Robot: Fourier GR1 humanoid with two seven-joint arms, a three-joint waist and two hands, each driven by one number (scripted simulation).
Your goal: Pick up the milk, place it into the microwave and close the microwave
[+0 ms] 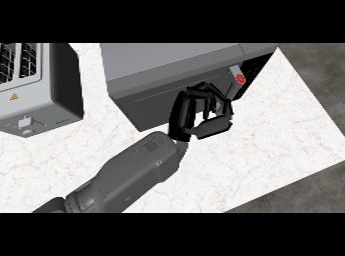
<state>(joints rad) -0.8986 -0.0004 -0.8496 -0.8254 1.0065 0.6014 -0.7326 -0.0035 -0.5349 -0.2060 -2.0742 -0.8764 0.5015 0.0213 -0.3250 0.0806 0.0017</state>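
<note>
The grey microwave (175, 60) stands at the back of the counter, its dark door (156, 107) facing me and lying almost flat against the body. A control panel with a red button (240, 78) sits at its right end. My left hand (204, 112) reaches in from the lower left, its relaxed, slightly bent fingers (201, 95) resting against the door's right part and the thumb (215, 125) hanging below. It holds nothing. No milk is in view. My right hand does not show.
A grey toaster (27, 80) stands at the left, close to the microwave. The white marble counter (278, 145) ends at the right and lower right, with dark floor (330, 190) beyond.
</note>
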